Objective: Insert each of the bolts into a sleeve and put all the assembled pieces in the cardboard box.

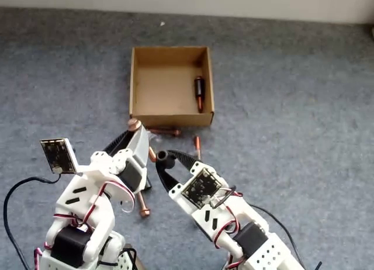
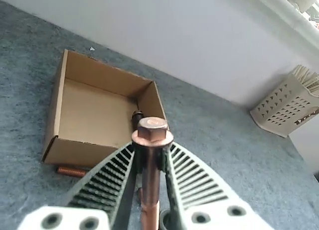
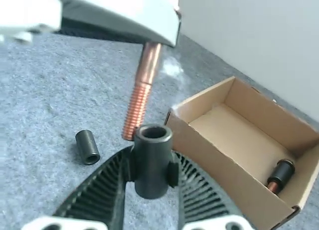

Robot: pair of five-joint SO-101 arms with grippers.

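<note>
- Grey tabletop (image 1: 304,135). The open-topped cardboard box (image 1: 142,86) sits just ahead of both hands.
- A white perforated holder (image 2: 289,105) stands by the wall, well beyond the left hand (image 1: 133,135) and well apart from the box.
- The left hand is clamped on a copper bolt (image 2: 151,165). The head sticks out past the fingertips and the threaded end points down toward the right hand (image 3: 151,163).
- The right hand is clamped on a black sleeve (image 3: 152,155), bore facing up. The bolt's threaded tip is right beside the sleeve's rim and not in the bore; I can't tell if they touch.
- A loose sleeve (image 3: 88,146) lies on the tabletop near the right hand, on the side away from the box.
- A second bolt (image 1: 166,131) lies along the box's near wall, just ahead of the left hand, between hand and box.
- A third bolt (image 1: 197,146) lies just ahead of the right hand.
- A fourth bolt (image 1: 143,207) lies behind both hands, between the arms.
- An assembled piece (image 1: 200,93) lies in the box, along the wall on the right hand's side.
- Count: 4 bare bolts (1 held), 2 bare sleeves (1 held), 1 assembled piece, 1 box.
</note>
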